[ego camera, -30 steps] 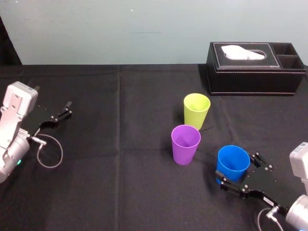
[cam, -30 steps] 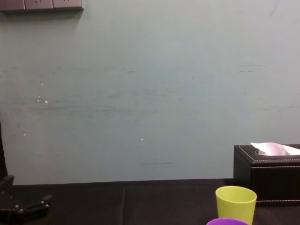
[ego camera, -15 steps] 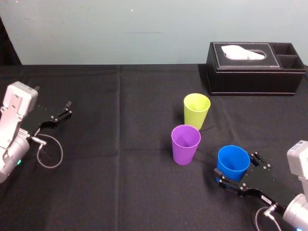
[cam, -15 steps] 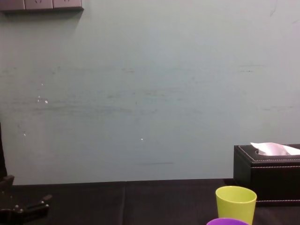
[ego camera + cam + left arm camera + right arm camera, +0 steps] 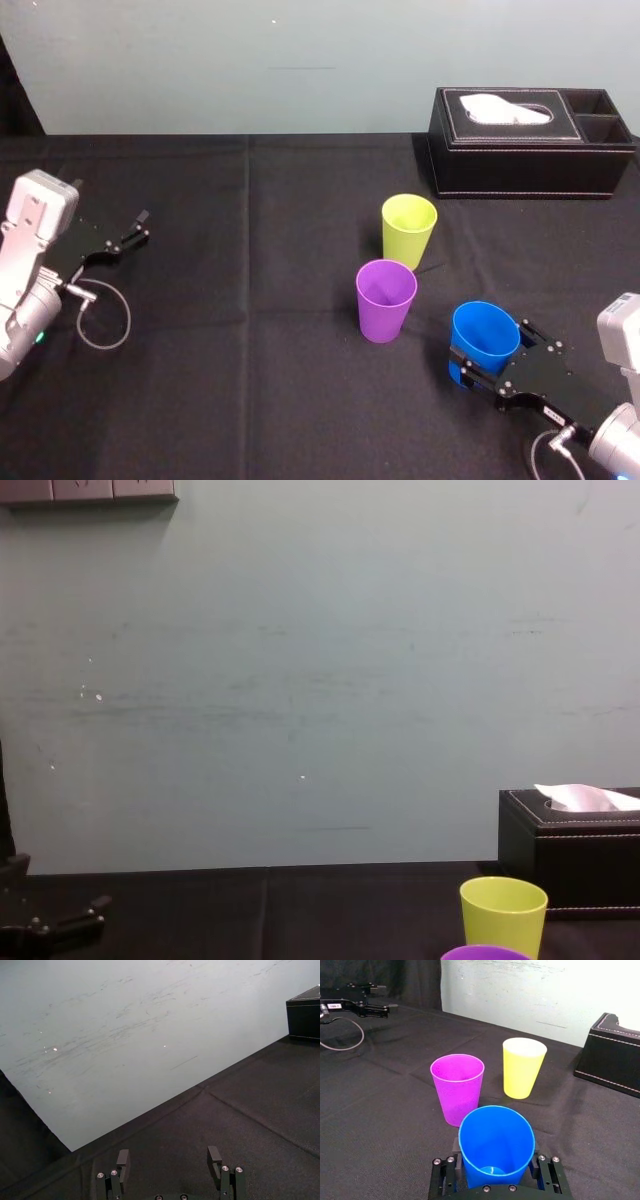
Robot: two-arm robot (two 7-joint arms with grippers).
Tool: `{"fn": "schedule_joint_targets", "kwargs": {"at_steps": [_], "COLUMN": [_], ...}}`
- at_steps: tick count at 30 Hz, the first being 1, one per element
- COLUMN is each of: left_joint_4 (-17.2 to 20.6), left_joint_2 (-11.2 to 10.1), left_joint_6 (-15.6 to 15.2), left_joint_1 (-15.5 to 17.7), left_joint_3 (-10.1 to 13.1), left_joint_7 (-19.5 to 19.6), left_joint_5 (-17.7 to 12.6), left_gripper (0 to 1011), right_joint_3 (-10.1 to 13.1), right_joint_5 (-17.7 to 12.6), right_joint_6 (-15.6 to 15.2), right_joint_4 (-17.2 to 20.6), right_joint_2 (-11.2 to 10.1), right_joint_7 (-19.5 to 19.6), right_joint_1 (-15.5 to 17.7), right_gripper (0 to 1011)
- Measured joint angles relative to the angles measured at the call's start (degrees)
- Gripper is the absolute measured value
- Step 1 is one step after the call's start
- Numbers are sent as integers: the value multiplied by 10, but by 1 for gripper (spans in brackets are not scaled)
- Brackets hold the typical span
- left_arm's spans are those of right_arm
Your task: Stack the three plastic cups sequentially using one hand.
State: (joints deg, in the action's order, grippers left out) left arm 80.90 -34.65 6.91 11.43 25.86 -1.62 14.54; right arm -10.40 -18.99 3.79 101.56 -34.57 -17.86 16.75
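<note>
Jaws of the right gripper are clamping the blue cup at the right front of the table, beside the upright purple cup; the yellow-green cup is standing just behind. The left gripper is lying idle far left, jaws apart.

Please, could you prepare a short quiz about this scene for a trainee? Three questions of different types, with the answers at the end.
1. True or false: the right gripper is shut on the blue cup.
2. Which cup stands nearest the tissue box? A. purple cup. B. yellow-green cup. C. blue cup.
3. Fill in: the left gripper, parked at the table's left side, is ____ and holds nothing.

Key: 1 true; 2 B; 3 open.
</note>
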Motion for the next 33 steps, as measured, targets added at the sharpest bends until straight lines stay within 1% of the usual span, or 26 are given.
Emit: {"fn": "schedule_joint_targets", "kwargs": {"at_steps": [3,6,10,13,16,17,20,21,23,24,26,27,29,31,33], "left_joint_4": [0,0,0,0,0,0,0,0,0,0,0,0,0,0,0], "left_joint_2": [0,0,0,0,0,0,0,0,0,0,0,0,0,0,0], "left_joint_6": [0,0,0,0,0,0,0,0,0,0,0,0,0,0,0], "left_joint_1": [0,0,0,0,0,0,0,0,0,0,0,0,0,0,0], "left_joint_3": [0,0,0,0,0,0,0,0,0,0,0,0,0,0,0], "left_joint_7": [0,0,0,0,0,0,0,0,0,0,0,0,0,0,0], "left_joint_5": [0,0,0,0,0,0,0,0,0,0,0,0,0,0,0], "left_gripper": [1011,1011,1011,1011,1011,1011,1011,1011,1011,1011,1011,1011,1011,1011,1011], "right_joint_3": [0,3,8,13,15,15,14,11,6,1,-5,-11,-17,-29,-34], "right_joint_5": [0,9,18,23,24,24,23,24,25,27,29,30,31,36,38], "right_joint_6": [0,0,-18,-40,-58,-71,-95,-112,-128,-143,-158,-174,-189,-213,-220], "right_joint_4": [0,9,26,42,49,51,55,56,57,57,56,54,49,35,28], "right_joint_2": [0,0,-1,2,8,12,19,25,30,36,42,47,54,67,73], "right_joint_7": [0,0,-2,-3,-3,-3,-3,-3,-3,-3,-2,-2,0,4,6], "right_joint_1": [0,-2,-13,-32,-48,-60,-83,-101,-117,-133,-149,-165,-180,-208,-219], "right_gripper": [736,728,723,723,723,723,723,723,723,723,723,723,723,723,723]}}
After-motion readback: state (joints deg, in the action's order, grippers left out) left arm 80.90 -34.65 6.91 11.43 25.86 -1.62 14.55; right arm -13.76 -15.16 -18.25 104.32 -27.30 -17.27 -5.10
